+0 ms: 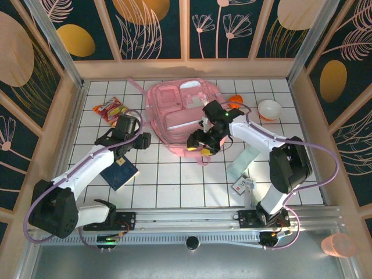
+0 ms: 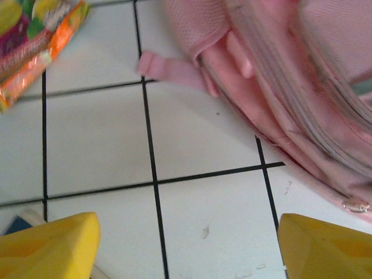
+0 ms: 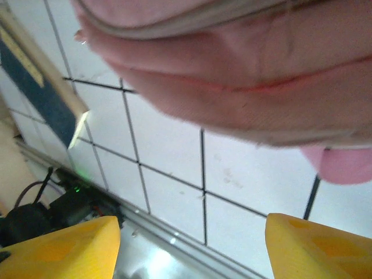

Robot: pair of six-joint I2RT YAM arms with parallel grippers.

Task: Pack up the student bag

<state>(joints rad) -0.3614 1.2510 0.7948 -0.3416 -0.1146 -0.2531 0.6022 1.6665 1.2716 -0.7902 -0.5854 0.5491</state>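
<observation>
Left jaws and right jaws wide apart, empty, beside the student bag [image 1: 174, 116]; snack packet [image 1: 109, 109], blue book [image 1: 120, 174] nearby.

Student bag [image 1: 173, 119]: soft pink cloth, matt, w/ woven trim. Snack packet [image 1: 109, 108], far left: glossy plastic film. Table [image 1: 174, 180]: smooth white tiles, slight sheen. Near rail [image 1: 192, 218]: bare metal.
</observation>
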